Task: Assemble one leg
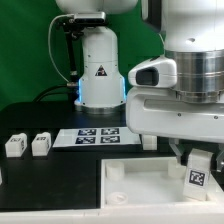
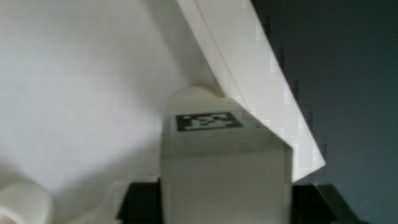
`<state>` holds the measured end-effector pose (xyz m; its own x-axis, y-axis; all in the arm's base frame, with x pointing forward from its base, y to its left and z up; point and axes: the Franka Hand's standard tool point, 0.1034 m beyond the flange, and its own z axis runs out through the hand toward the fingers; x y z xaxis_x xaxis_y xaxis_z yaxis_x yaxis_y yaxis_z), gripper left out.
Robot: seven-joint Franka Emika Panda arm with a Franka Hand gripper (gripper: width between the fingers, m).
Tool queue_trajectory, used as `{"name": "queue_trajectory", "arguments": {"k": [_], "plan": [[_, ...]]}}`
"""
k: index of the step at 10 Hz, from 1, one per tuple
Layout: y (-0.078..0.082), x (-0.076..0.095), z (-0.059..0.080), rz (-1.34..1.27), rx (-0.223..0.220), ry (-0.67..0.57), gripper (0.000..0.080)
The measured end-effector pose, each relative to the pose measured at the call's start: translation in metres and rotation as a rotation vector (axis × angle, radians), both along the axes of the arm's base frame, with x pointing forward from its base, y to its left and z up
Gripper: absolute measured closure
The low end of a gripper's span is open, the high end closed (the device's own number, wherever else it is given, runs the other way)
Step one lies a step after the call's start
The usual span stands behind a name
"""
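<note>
My gripper (image 1: 196,160) is shut on a leg (image 1: 198,176), a small white block with a black-and-white tag on one face. I hold it upright over the near corner, on the exterior view's right, of the large flat white panel (image 1: 130,195). In the wrist view the leg (image 2: 217,150) sits between my black fingers (image 2: 143,205), its tag facing the camera, with its far end at the panel's edge (image 2: 249,70). My gripper (image 2: 222,208) hides the contact; I cannot tell whether the leg touches the panel. Two more legs (image 1: 15,146) (image 1: 41,144) lie on the exterior view's left.
The marker board (image 1: 98,136) lies on the dark table behind the panel. The arm's white base (image 1: 100,70) stands behind the board. A small white part (image 1: 150,142) lies by the board's end on the exterior view's right.
</note>
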<state>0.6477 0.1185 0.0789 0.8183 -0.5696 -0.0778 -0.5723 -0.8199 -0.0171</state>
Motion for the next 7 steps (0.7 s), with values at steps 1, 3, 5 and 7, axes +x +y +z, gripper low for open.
{"name": "queue_trajectory", "arguments": {"k": [1,3,5,7], "plan": [[-0.0076,0.0026,0.0003,-0.144,-0.013,0.007,0.0499],[-0.0074,-0.0004,-0.0004,-0.586,-0.044,0.042,0.0503],[-0.0053,-0.0017,-0.001,-0.981,-0.034,0.083,0.0504],[-0.0045,-0.0025,-0.0001,-1.238,-0.038,0.095,0.0505]]}}
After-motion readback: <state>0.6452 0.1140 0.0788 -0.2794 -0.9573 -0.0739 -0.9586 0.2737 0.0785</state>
